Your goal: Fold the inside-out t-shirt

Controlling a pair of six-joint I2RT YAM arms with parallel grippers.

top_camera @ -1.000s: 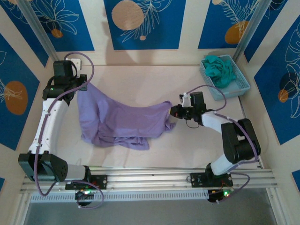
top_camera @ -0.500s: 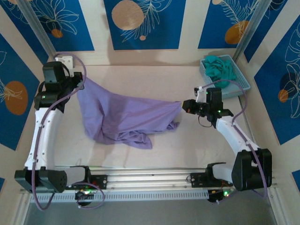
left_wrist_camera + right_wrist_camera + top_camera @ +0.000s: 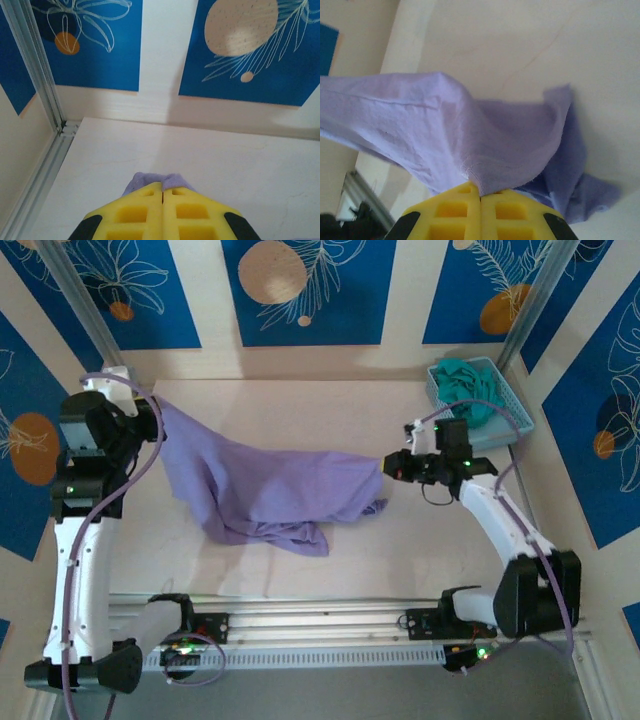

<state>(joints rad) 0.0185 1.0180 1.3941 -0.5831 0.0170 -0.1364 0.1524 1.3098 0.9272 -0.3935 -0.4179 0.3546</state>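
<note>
The pale counter (image 3: 300,405) carries the lavender inside-out t-shirt (image 3: 270,490), stretched across its middle from about 10 o'clock to 3 o'clock, with its lower folds sagging onto the surface toward 6 o'clock. A blue basket (image 3: 508,426) holding a teal garment (image 3: 470,385) sits in the 2 o'clock corner. The left gripper (image 3: 162,187) is clamped on the shirt's 10 o'clock corner and the right gripper (image 3: 480,192) on its 3 o'clock edge, each pair of yellow fingers pressed together over the fabric.

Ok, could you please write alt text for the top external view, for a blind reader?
A lavender t-shirt hangs stretched between two robot arms: the left gripper pinches one end, the right gripper the other. A teal garment lies in a blue basket far right.
</note>
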